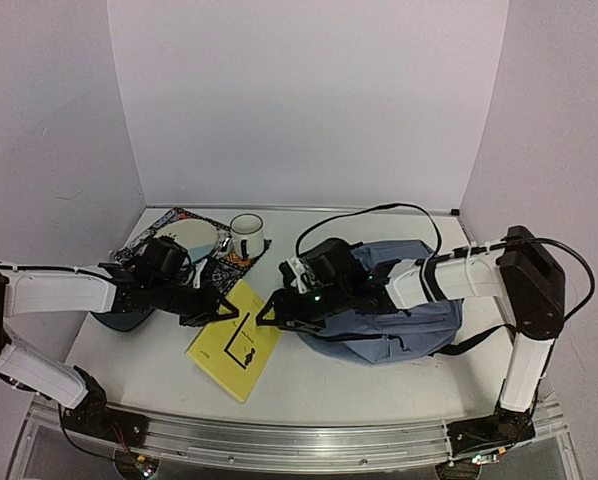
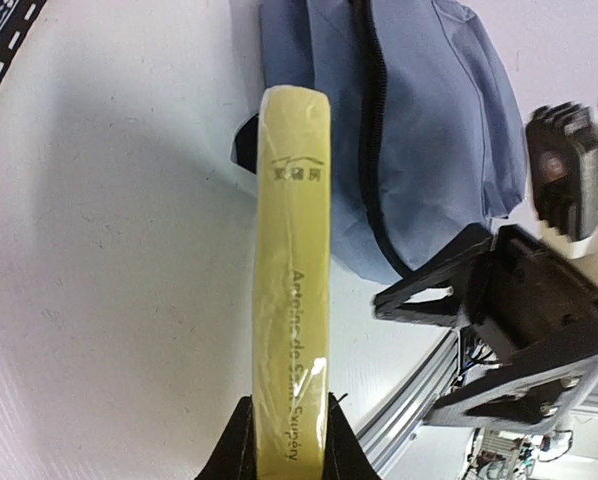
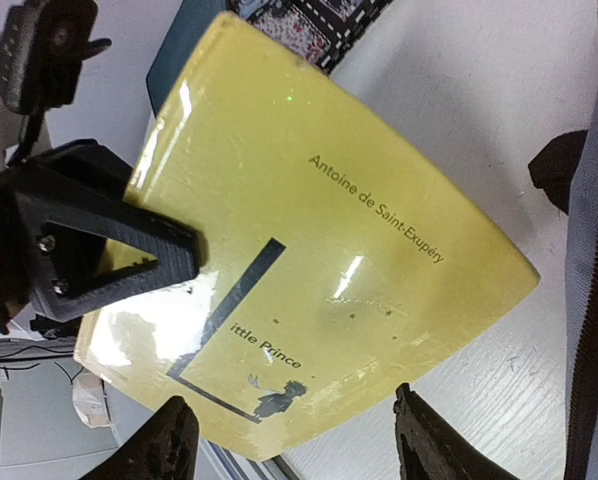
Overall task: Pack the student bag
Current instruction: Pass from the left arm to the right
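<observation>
Early stage, nothing packed as far as visible. Left hand [image 2: 287, 425]: clamped on edge of yellow book [image 3: 319, 230]. Right hand [image 3: 294, 425]: wide open over book, holding nothing. Bag [image 1: 404, 325]: slumped on desk [image 1: 379, 385], just right of book. To do: book in, then probably mug [image 1: 247, 238].

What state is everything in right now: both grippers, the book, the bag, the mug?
left gripper: shut on the yellow book, pinching its spine edge.
right gripper: open, jaws spread over the book's cover.
yellow book: closed, front cover up.
student bag: lying on the table; zip open or shut unclear.
mug: upright.
</observation>
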`<action>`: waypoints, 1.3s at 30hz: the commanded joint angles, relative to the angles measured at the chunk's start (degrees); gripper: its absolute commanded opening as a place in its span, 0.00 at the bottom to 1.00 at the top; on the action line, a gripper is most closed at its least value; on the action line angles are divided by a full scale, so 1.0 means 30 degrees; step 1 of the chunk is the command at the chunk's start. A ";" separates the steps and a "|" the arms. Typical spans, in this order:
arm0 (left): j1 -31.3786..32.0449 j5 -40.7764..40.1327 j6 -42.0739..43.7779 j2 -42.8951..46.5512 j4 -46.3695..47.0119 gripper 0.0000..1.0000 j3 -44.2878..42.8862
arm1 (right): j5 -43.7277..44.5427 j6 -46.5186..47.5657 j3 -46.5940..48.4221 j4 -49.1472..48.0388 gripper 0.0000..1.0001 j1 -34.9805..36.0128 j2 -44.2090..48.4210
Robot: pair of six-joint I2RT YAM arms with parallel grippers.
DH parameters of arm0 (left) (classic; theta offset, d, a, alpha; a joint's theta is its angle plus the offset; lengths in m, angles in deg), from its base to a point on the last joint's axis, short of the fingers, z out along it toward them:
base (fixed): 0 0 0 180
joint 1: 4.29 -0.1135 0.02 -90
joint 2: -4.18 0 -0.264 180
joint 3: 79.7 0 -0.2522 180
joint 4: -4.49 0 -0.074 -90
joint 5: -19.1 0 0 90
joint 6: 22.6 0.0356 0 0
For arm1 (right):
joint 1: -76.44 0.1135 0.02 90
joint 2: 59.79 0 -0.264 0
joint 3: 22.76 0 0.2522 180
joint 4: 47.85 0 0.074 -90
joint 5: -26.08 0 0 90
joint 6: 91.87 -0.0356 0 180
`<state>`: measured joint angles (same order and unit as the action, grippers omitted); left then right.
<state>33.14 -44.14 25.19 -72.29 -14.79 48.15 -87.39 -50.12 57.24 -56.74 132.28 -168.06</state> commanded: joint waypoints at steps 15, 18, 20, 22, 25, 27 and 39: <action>-0.1093 0.6642 0.1089 0.1555 0.4946 0.00 -0.4344 | -0.1667 0.2808 -0.1231 0.2308 0.98 -0.3543 0.5709; -0.1108 0.7180 0.1378 0.1212 0.5097 0.00 -0.5065 | -0.2350 0.2810 -0.1307 0.2016 0.98 -0.3727 0.5789; -0.1109 0.7723 0.1293 0.0900 0.5459 0.00 -0.5334 | -0.2870 0.2771 -0.1322 0.1528 0.98 -0.3728 0.5835; -0.1104 0.8401 0.0882 0.0640 0.6259 0.00 -0.5647 | -0.3539 0.2689 -0.1337 0.0818 0.97 -0.3757 0.5828; -0.1109 0.8972 0.0469 0.0249 0.7077 0.00 -0.6093 | -0.4927 0.2334 -0.1337 -0.0761 0.94 -0.3830 0.5959; -0.1107 0.9227 0.0399 -0.0039 0.7275 0.00 -0.6253 | -0.5644 0.2101 -0.1380 -0.1697 0.92 -0.3967 0.6097; -0.1499 0.9542 -0.0681 -0.0816 0.8899 0.00 -0.6387 | -0.8194 -0.0143 -0.0856 -0.5280 0.70 -0.4923 0.6433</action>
<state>29.60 -17.89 25.56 -75.00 3.55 33.00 -107.47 -48.02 52.71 -66.69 118.25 -151.29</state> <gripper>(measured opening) 0.151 0.744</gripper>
